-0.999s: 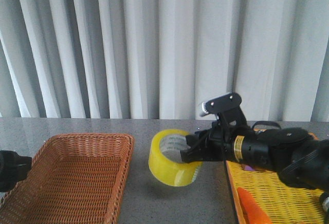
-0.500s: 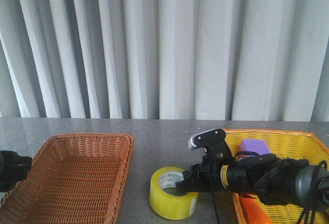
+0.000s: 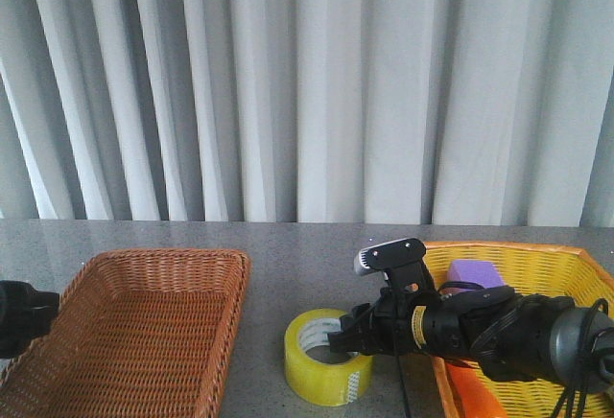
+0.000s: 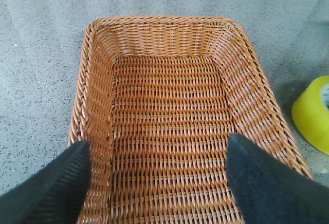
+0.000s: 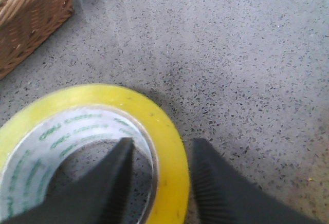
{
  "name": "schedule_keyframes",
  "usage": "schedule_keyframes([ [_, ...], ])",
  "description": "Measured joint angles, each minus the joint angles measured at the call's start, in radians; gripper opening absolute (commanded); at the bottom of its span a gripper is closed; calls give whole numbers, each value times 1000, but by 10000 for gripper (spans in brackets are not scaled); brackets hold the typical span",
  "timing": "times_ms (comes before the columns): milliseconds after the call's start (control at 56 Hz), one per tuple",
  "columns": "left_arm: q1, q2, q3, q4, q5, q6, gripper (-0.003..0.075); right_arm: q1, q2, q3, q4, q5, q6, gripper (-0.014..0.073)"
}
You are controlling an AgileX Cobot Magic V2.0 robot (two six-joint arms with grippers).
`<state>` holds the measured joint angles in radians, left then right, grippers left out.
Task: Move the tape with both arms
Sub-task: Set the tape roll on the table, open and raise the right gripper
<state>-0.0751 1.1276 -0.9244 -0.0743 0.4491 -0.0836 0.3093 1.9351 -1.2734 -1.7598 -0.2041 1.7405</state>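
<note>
Right arm (image 3: 480, 327) low, extended leftward; left fingers (image 4: 259, 180) spread wide.

One roll of tape (image 3: 328, 370) sits on the tabletop (image 3: 288, 241). There are two baskets: one brown wicker basket (image 3: 144, 332) and one yellow basket (image 3: 566, 263). The yellow one holds one purple block (image 3: 477, 273), and two robot arms show, right arm (image 3: 480, 327) and left arm (image 3: 21, 317).

Tape (image 3: 328, 371): a wide roll of translucent yellow packing tape with a white inner core printed in green, lying flat on the grey speckled table at lower centre of the front view, its open core facing up. Right arm (image 3: 499, 327): black, with a pale grey bar near the wrist, reaching in from the lower right. Right gripper (image 5: 157, 175): one finger inside the core, the other outside the yellow wall, straddling the rim; contact appears likely but is not certain. Left gripper (image 4: 157, 178): fingers spread apart, holding nothing.
</note>
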Motion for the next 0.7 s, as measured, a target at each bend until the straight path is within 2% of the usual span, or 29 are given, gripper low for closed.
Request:
schedule_keyframes([
  [89,0,0,0,0,0,0,536,0,-1,0,0,0,0,447],
  [268,0,0,0,0,0,0,536,0,-52,0,0,14,-5,446],
  [696,0,0,0,0,0,0,536,0,-417,0,11,191,-75,446],
])
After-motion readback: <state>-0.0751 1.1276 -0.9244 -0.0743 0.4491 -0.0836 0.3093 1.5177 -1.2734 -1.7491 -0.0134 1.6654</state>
